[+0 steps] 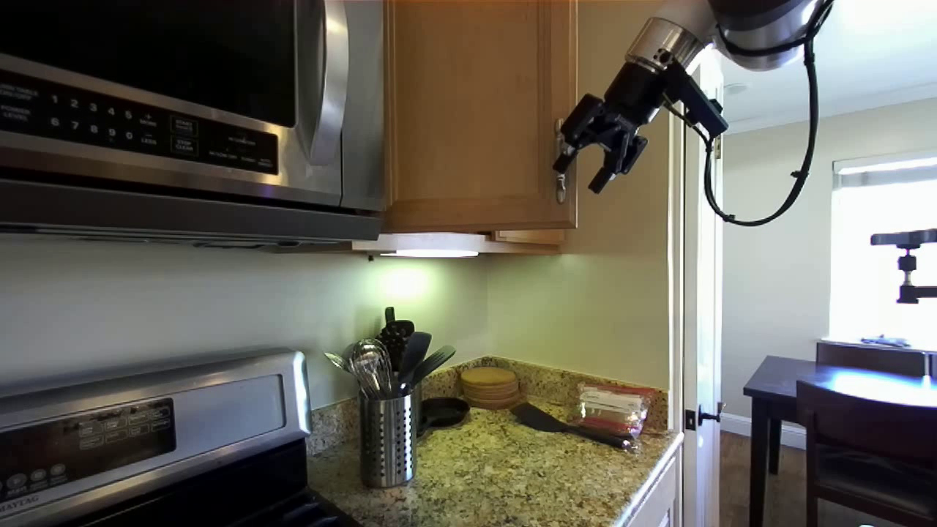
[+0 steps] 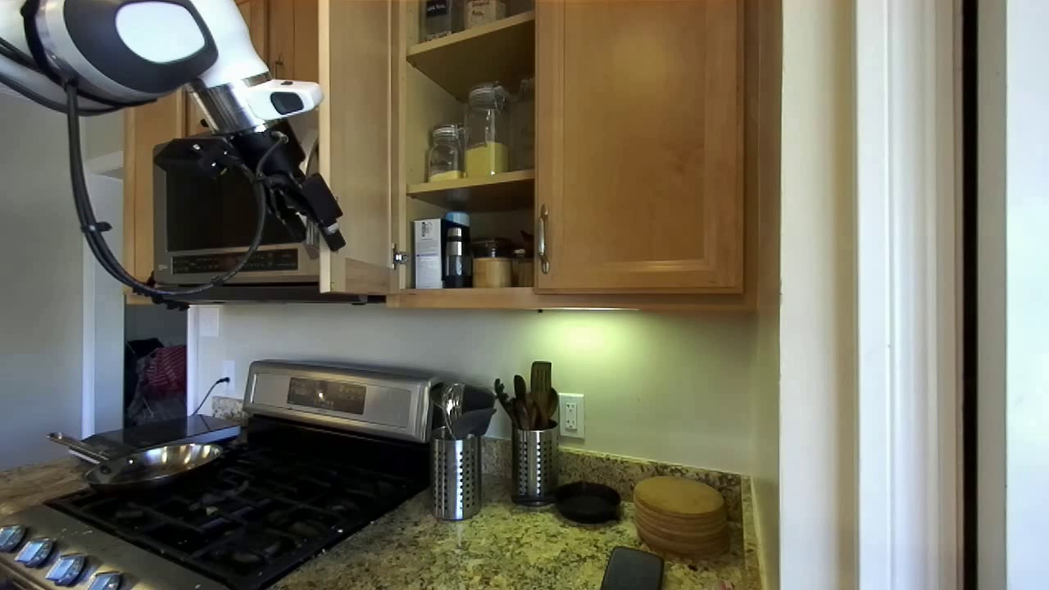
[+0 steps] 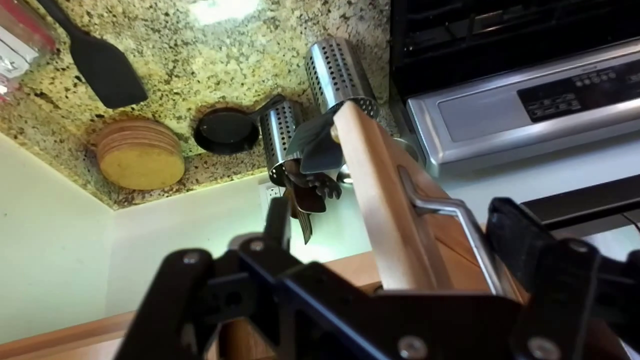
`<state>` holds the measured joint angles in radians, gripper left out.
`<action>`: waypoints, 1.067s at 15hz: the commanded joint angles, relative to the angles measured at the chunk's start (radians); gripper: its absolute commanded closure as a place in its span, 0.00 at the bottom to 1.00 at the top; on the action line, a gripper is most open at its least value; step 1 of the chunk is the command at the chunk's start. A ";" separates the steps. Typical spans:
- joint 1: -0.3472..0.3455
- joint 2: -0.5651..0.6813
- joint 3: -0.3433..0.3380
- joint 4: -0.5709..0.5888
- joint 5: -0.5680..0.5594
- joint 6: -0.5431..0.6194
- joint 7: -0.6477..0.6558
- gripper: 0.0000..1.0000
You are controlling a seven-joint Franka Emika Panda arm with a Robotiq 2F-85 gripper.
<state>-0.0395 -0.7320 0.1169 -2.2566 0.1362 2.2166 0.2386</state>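
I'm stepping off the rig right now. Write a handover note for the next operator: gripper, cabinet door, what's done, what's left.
Gripper: open, nothing clamped. In the wrist view the door's edge and handle show between the spread jaws; contact can't be told.
Cabinet door: standing open; glass jars visible inside. Neighbouring door: closed.
Done: door open, gripper placed at its handle.
Left: handle not gripped; if the door is to swing, I'd check for contact first.
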 commanded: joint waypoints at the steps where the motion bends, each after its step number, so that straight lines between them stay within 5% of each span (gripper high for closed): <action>1: -0.034 -0.019 0.023 -0.033 -0.053 0.083 0.048 0.00; 11: -0.157 0.001 0.055 -0.065 -0.277 0.208 0.103 0.00; 16: -0.173 0.002 0.051 -0.066 -0.328 0.175 0.103 0.00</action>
<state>-0.2025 -0.7252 0.1616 -2.3069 -0.1674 2.3884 0.3192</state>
